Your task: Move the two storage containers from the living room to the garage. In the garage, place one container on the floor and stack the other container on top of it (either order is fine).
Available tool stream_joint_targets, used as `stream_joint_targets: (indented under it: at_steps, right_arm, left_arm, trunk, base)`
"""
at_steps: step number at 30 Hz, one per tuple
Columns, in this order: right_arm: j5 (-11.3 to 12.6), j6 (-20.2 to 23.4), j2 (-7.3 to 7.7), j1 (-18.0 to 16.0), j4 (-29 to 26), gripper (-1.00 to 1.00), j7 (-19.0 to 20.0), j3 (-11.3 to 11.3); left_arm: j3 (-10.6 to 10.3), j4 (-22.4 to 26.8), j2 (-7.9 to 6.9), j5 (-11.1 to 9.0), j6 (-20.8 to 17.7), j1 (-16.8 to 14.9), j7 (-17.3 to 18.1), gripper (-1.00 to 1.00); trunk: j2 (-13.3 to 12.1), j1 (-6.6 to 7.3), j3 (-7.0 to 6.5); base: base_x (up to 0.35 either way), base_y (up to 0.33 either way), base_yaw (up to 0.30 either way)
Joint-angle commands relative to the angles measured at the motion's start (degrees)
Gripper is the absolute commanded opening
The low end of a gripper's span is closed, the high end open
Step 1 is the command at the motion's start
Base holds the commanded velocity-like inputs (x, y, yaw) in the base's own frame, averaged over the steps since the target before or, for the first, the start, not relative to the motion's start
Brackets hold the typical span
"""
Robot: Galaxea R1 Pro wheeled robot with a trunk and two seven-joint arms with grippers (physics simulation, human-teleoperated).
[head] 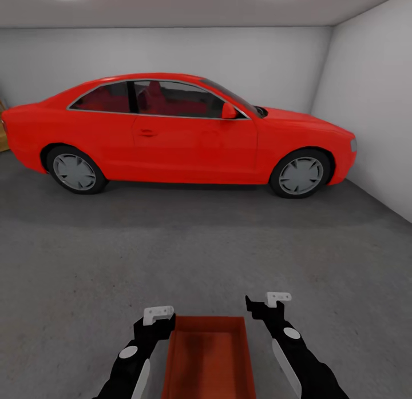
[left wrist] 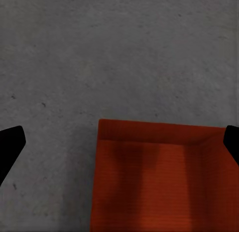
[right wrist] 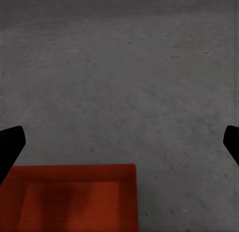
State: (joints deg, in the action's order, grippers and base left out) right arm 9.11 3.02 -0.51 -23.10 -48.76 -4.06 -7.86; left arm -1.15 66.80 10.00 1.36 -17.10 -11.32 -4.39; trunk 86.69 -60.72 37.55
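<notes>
A rust-red open-top storage container [head: 209, 359] lies low in front of me over the dark grey garage floor [head: 206, 250]; whether it rests on the floor I cannot tell. My left gripper [head: 157, 318] is at its left wall and my right gripper [head: 269, 305] at its right wall. In the left wrist view the container [left wrist: 159, 182] has its side wall between the spread fingers of the left gripper [left wrist: 119, 147], which is open. The right wrist view shows the container [right wrist: 74, 197] likewise under the open right gripper [right wrist: 119, 147].
A red coupe car [head: 171, 130] is parked side-on across the back of the garage, ahead of me. White walls close the back and the right side [head: 377, 102]. A brownish object [head: 3, 133] peeks in at the far left edge.
</notes>
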Motion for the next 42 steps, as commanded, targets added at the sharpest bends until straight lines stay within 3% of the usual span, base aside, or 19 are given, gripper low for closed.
stream_joint_targets:
  at_steps: [1,10,42]
  right_arm:
    - [0.56,0.24,0.03,-0.02,-0.11,1.0,-0.42,-0.22]
    - [0.56,0.23,0.07,-0.02,-0.06,1.0,-0.42,-0.22]
    - [0.56,0.23,0.07,-0.02,-0.06,1.0,-0.39,-0.22]
  left_arm:
    - [-0.08,0.09,0.0,0.14,-0.33,-0.02,-0.27,1.0]
    - [-0.08,0.09,0.0,0.14,-0.37,-0.02,-0.37,1.0]
    - [-0.15,0.09,0.0,0.32,-0.34,-0.02,-0.71,1.0]
  trunk:
    - [-0.39,0.23,-0.13]
    - [-4.0,2.21,-1.93]
    - [-16.83,9.23,-10.5]
  base:
    - [0.0,0.0,0.0]
    - [0.0,0.0,0.0]
    - [0.0,0.0,0.0]
